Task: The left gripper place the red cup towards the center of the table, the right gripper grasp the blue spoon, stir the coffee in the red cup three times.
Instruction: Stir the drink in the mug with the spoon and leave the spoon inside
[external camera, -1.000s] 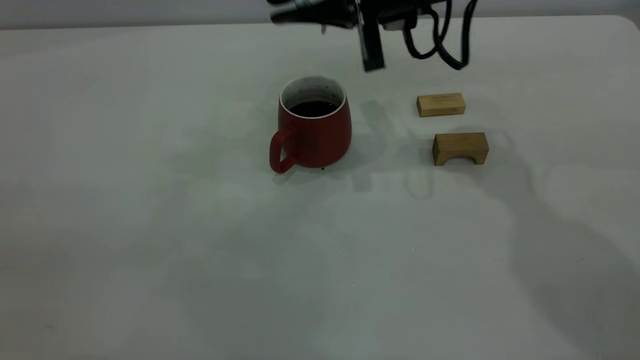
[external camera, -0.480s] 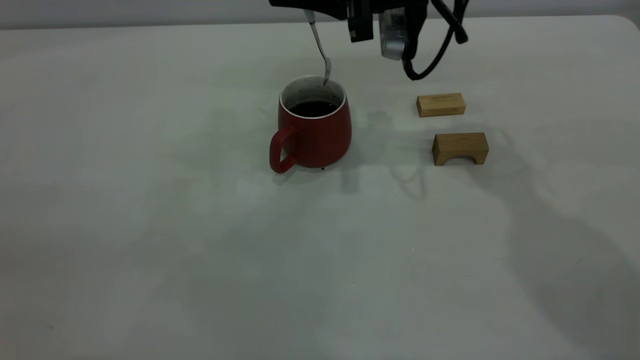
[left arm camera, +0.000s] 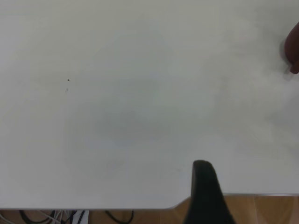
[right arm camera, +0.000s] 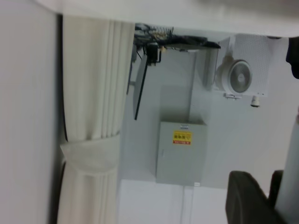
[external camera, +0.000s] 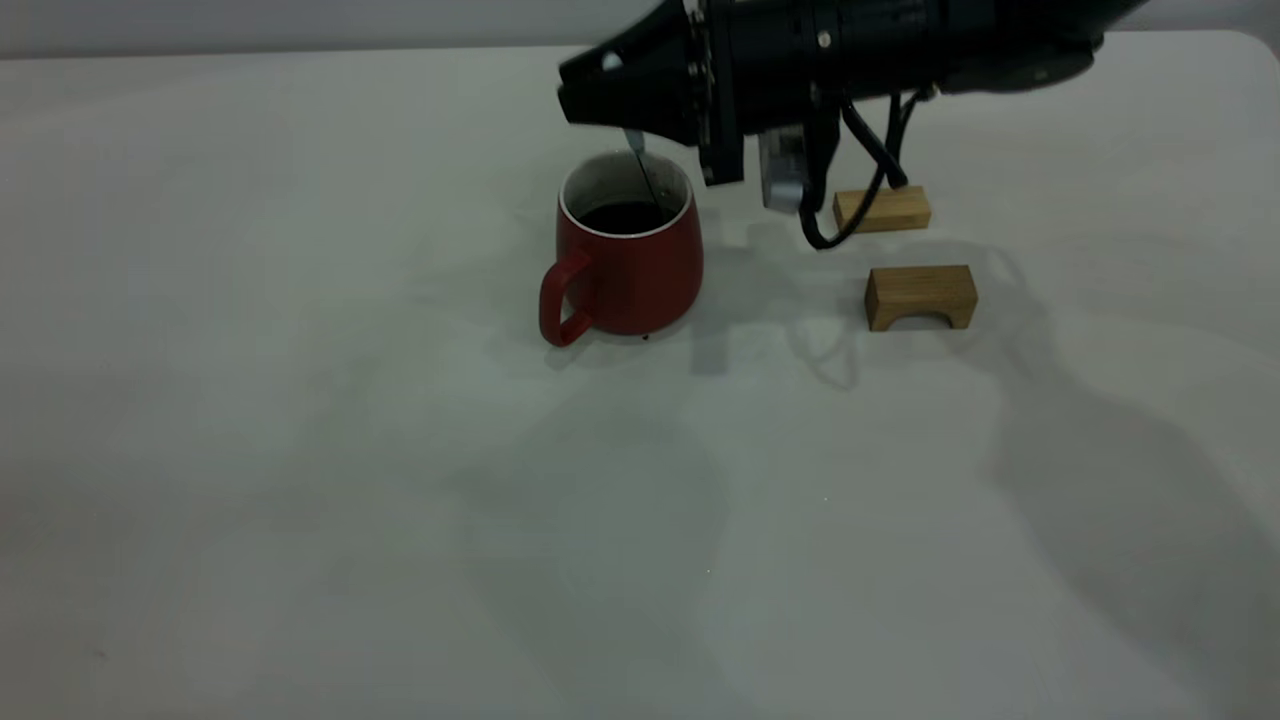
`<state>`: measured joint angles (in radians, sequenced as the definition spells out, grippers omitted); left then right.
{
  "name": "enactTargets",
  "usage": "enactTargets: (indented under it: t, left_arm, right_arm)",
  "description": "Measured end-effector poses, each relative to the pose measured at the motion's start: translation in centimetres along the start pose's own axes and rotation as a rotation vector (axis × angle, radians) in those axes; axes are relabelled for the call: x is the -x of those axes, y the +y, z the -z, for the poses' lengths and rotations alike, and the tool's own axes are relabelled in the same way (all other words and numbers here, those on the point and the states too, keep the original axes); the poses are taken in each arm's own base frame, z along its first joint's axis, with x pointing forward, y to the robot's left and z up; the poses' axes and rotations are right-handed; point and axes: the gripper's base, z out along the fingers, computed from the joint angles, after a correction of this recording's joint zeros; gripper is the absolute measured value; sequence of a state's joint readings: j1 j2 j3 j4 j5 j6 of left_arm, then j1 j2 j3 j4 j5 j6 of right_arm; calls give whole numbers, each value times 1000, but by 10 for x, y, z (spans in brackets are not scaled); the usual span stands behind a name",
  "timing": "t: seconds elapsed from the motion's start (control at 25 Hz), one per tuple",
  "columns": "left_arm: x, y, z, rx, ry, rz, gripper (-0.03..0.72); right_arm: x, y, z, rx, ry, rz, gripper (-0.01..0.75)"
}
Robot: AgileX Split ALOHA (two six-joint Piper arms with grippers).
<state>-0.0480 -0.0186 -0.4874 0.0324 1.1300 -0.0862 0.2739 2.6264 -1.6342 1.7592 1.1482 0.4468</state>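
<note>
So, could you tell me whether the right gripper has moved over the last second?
Yes. The right gripper has come down and toward the red cup, which has stayed put, so the blue spoon now dips inside the cup.

We see lab or test room, not home. Bare off-white counter (external camera: pixel 300 450), plain pale wall behind it. Our right wrist view shows white curtain (right arm camera: pixel 93 121), grey wall-mounted cabinet with yellow warning label (right arm camera: pixel 181 151), white fan unit (right arm camera: pixel 243 74), dark cabling (right arm camera: pixel 159 39) near it. Left wrist view shows loose cables (left arm camera: pixel 51 217) past counter edge, wood-toned floor (left arm camera: pixel 261 210).
</note>
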Motion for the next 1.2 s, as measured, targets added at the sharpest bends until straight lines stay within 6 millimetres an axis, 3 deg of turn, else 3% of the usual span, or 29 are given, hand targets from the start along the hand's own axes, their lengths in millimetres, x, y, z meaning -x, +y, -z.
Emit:
enactTargets:
  t: [0.12, 0.28, 0.48, 0.68, 0.92, 1.08, 1.2]
  left_arm:
    - [0, 0, 0, 0, 0, 0, 551]
    - [0, 0, 0, 0, 0, 0, 551]
    - [0, 0, 0, 0, 0, 0, 551]
    - [0, 0, 0, 0, 0, 0, 551]
    - [0, 0, 0, 0, 0, 0, 551]
    - [0, 0, 0, 0, 0, 0, 551]
    - [0, 0, 0, 0, 0, -2, 551]
  right_arm:
    - [9, -4, -1, -4, -9, -21, 118]
    - [5, -8, -13, -28, 0, -31, 118]
    - [2, 4, -28, -29, 32, 17, 118]
    - [7, 9, -18, -3, 25, 2, 118]
    - [7, -6, -2, 11, -52, -74, 118]
    - [0, -12, -14, -30, -20, -58, 118]
    - [-7, -4, -27, -40, 22, -10, 118]
